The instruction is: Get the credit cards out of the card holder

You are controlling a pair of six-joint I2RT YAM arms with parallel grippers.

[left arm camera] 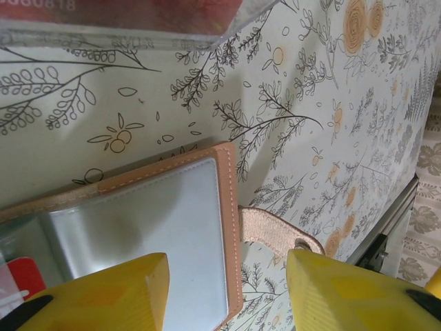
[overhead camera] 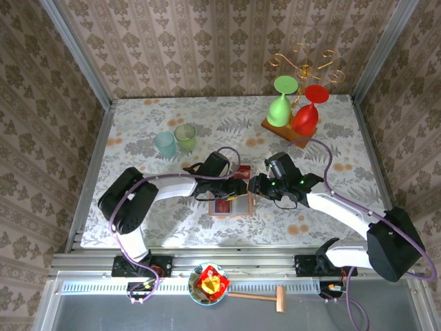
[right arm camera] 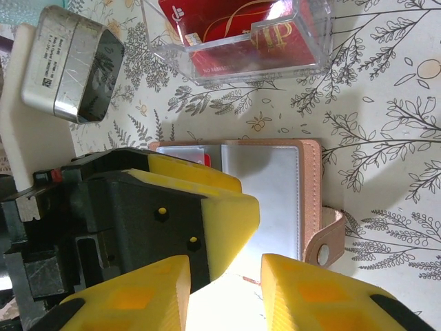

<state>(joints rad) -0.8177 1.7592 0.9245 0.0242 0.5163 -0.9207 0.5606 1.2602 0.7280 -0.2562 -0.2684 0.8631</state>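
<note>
Currently: removal partly done

Box [right arm camera: 169, 48], beyond right gripper [right arm camera: 224, 276]: red cards [right arm camera: 234, 34] inside. Holder [right arm camera: 262, 200]: open flat beneath both grippers. Fingers of left gripper [left arm camera: 227, 276]: spread, empty; right likewise. Card [left arm camera: 21, 276]: red, seemingly left in holder, beside left gripper's finger.

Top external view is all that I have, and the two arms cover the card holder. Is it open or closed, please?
Observer: In the right wrist view, the card holder lies open and flat, with its clear pockets facing up.
Operator: Thank you. Is there any card inside it?
Observer: Yes. In the left wrist view, part of a red card shows at a pocket, close to one finger of the left gripper.
</note>
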